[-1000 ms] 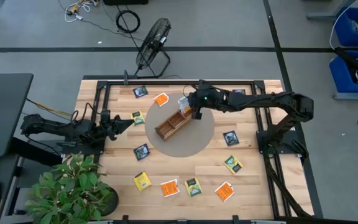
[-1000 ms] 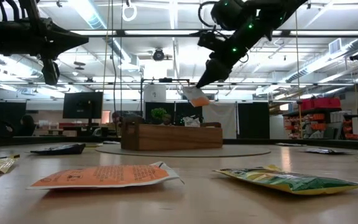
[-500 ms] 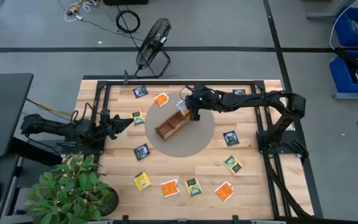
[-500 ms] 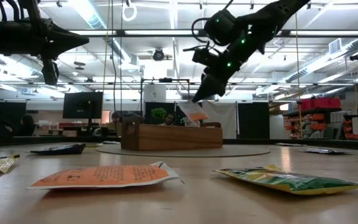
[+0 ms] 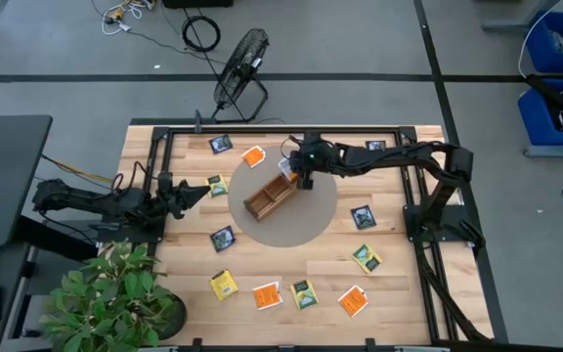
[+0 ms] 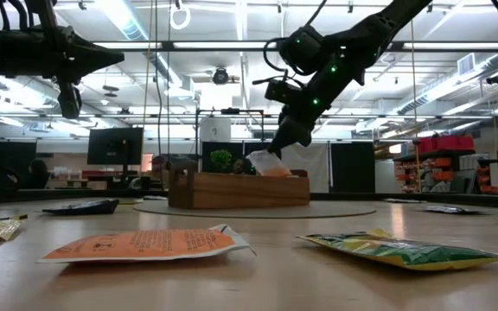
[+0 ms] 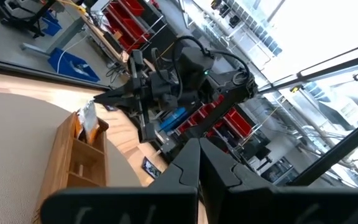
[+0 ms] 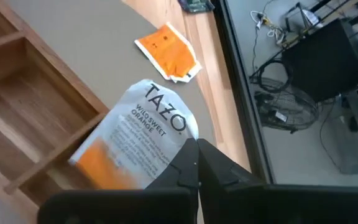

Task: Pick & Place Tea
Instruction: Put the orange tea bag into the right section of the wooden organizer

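Right gripper (image 6: pixel 275 151): closed on an orange-and-white tea packet (image 8: pixel 135 140), held over the far end compartment of the wooden tray (image 5: pixel 270 195) | Left gripper (image 5: pixel 206 189): closed, empty, waiting at the bench's (image 5: pixel 399 293) left side | Progress: early, I judge; tray compartments look empty | Left: loose packets (image 5: pixel 265 294) around the tray.

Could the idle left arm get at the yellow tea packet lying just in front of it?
Probably yes: the left gripper, shut, hangs beside the yellow tea packet, with bare wooden table between and nothing blocking. It must open first.
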You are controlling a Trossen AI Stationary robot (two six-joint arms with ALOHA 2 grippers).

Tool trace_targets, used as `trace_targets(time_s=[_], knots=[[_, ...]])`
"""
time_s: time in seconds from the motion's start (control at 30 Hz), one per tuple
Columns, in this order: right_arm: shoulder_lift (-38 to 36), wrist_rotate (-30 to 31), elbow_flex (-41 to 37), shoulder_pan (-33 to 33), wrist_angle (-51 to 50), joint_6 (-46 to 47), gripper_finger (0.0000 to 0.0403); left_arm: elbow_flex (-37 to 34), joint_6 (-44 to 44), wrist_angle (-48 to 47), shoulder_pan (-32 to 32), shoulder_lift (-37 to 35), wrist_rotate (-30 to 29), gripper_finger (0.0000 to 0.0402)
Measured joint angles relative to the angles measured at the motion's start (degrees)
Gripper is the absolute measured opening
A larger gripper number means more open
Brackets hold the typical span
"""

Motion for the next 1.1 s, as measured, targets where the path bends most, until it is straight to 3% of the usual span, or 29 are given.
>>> trace_targets(time_s=[0.4,1.1], knots=[[0.0,-3.0,0.0,-0.6,-0.8,0.1,0.0004,0.0,0.0,0.0,0.0,0.0,-0.1,0.0003],[-3.5,-2.4,0.0,-0.3,-5.4,-0.5,0.0110,0.0,0.5,0.0,0.0,0.0,-0.6,0.0003]])
